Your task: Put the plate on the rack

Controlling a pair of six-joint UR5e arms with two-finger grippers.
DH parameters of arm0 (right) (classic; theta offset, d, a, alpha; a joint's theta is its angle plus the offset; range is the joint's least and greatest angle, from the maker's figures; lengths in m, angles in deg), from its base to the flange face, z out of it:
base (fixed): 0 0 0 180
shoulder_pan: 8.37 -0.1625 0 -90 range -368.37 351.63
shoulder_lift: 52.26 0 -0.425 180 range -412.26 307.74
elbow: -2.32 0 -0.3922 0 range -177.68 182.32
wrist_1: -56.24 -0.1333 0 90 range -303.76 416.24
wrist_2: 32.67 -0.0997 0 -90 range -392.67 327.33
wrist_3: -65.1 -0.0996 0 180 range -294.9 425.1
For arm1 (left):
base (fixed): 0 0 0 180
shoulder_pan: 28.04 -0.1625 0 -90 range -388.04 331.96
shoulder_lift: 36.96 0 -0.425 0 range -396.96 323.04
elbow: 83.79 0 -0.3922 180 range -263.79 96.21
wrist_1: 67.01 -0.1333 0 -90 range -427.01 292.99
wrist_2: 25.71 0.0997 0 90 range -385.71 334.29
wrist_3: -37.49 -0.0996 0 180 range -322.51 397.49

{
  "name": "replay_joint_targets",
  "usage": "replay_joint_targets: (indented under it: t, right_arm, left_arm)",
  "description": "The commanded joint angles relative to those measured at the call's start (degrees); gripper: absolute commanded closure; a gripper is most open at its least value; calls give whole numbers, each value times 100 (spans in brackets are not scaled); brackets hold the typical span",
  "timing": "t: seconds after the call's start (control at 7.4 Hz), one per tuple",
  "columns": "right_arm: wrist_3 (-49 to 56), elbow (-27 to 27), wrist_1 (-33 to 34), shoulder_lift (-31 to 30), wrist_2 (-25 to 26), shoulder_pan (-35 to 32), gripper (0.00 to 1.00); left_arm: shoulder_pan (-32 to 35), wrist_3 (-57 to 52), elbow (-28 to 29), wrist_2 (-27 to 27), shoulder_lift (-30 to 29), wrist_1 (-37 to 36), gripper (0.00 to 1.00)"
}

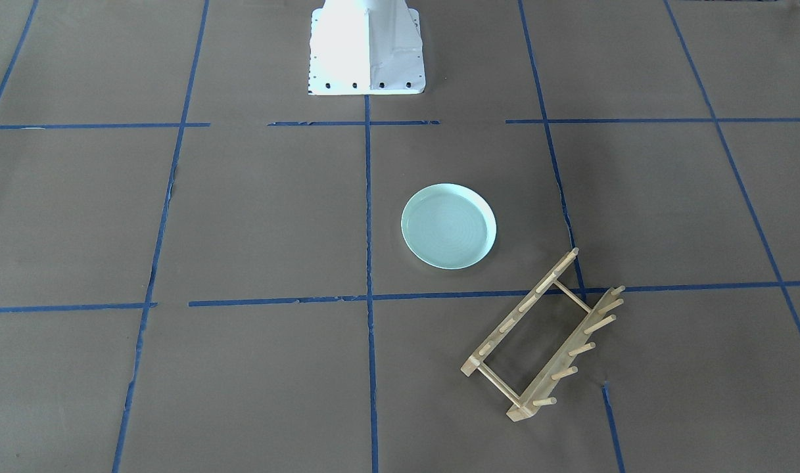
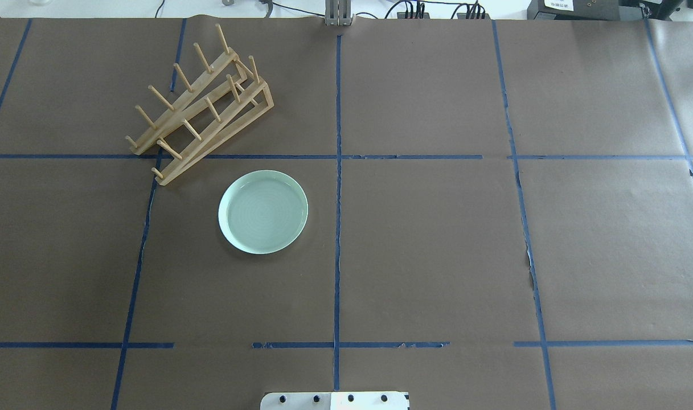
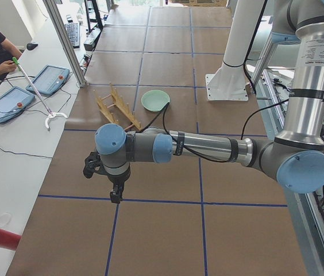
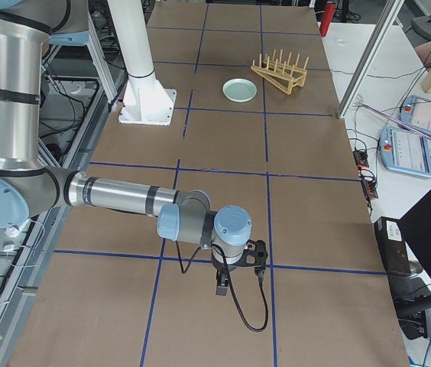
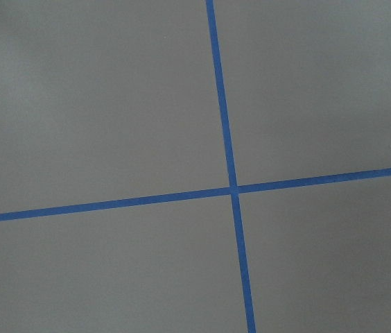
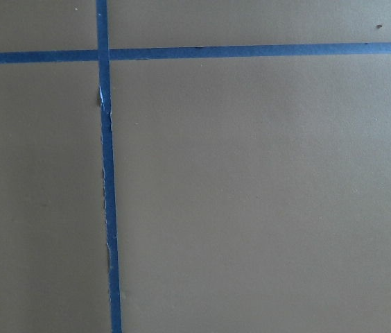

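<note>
Plate lies flat and face up on the brown paper table, on the robot's left half, just beside the centre line of the blue tape grid and not touching it. Glossy mint green, faint rings visible in the well. Rack sits farther from the robot than the plate and more to the robot's left, set diagonally across a tape crossing, pegs up and empty. Plate and rack are near each other but apart; a strip of bare paper shows between the plate rim and the nearest rail. The front-facing view agrees: plate closer to the white base mount, rack toward the operators' side. Neither arm appears in the overhead or front-facing views. Left side view: the near arm reaches out low over the table's end, left gripper pointing down above a tape line, well apart from plate and rack. Right side view: the same pose at the opposite end, right gripper pointing down near a tape line, plate and rack far off. Cannot tell how wide either gripper's jaws stand; nothing seen in them. Both wrist cameras show only paper and crossing tape.
</note>
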State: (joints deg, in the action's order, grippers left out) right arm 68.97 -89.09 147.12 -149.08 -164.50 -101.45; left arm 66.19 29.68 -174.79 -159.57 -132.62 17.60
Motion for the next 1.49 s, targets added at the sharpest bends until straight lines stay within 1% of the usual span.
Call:
replay_joint_targets:
  t: [0.0, 0.27, 0.41, 0.68, 0.81, 0.95, 1.08, 1.22, 1.35]
  right_arm:
    - [0, 0, 0, -4, 0, 0, 0]
    - [0, 0, 0, -4, 0, 0, 0]
    - [0, 0, 0, -4, 0, 0, 0]
    - [0, 0, 0, -4, 0, 0, 0]
    - [0, 8, 0, -4, 0, 0, 0]
    - [0, 0, 0, -4, 0, 0, 0]
    - [0, 0, 0, -4, 0, 0, 0]
    - [0, 0, 0, -4, 0, 0, 0]
    - [0, 0, 0, -4, 0, 0, 0]
  left_arm:
    - [-1, -1, -66, -96, 12, -83, 0]
    - [8, -1, 21, -490, 153, -128, 0]
    - [8, -1, -83, -492, 144, -128, 0]
    - [0, 78, -486, -492, 223, -111, 0]
    - [-166, 79, -514, -510, 197, 107, 0]
    - [-498, 583, -645, -649, 145, 466, 0]
    - [-1015, 1850, -1108, -685, 101, 739, 0]
    - [-1446, 2994, -1373, -677, -100, 994, 0]
    - [-2016, 4336, -1437, -590, -615, 1180, 0]
